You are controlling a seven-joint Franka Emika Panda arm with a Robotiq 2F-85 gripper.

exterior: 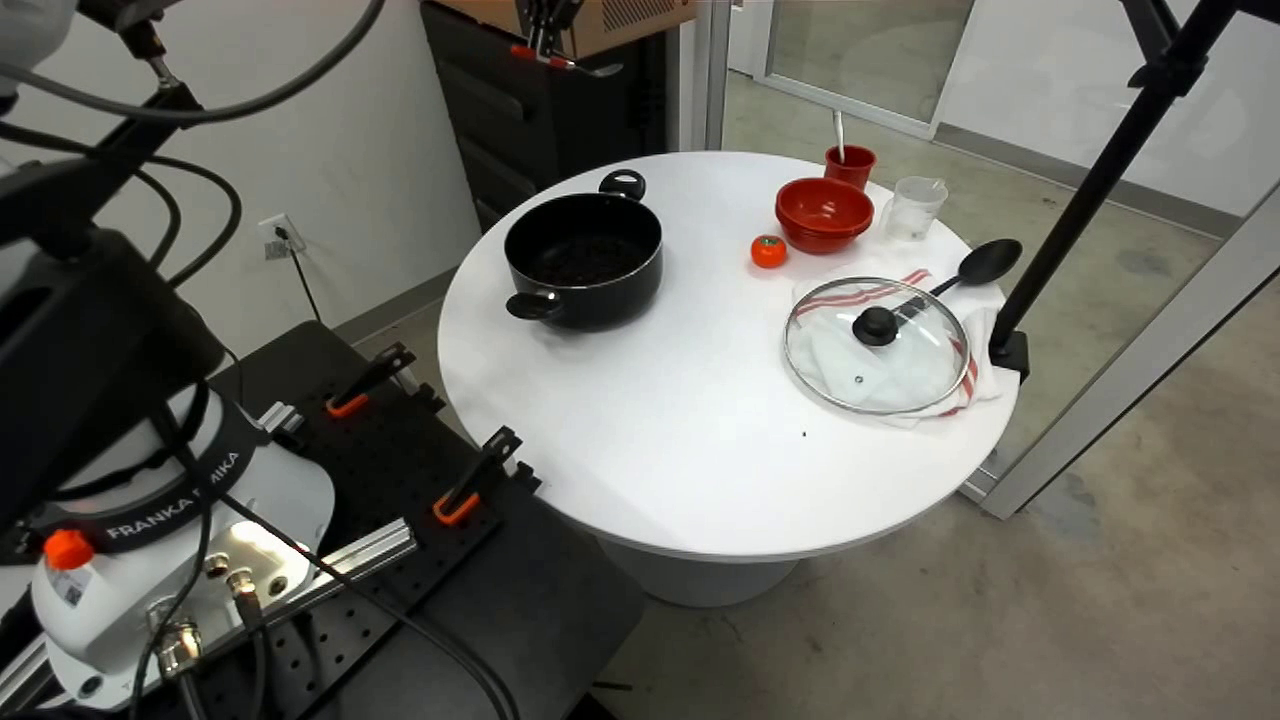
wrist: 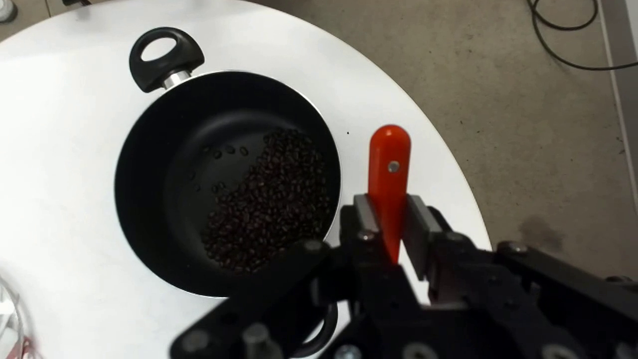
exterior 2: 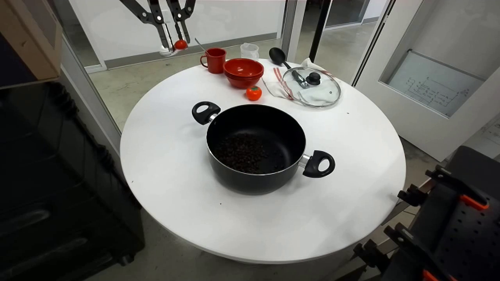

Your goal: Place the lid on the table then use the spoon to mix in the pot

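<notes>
pinched tight, the hand holds the spoon right of centre in the wrist view. dipping too deep could jam it against the pot, centre left, twisting it loose.

The claw grips the spoon higher than the table, with the pot lower and nearer it, the lid lower and farther off.

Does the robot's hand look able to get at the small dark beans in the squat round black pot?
Likely yes: the hand holds a slim red-handled spoon, and the pot stands uncovered, its beans exposed; the round clear glass lid lies apart.
</notes>
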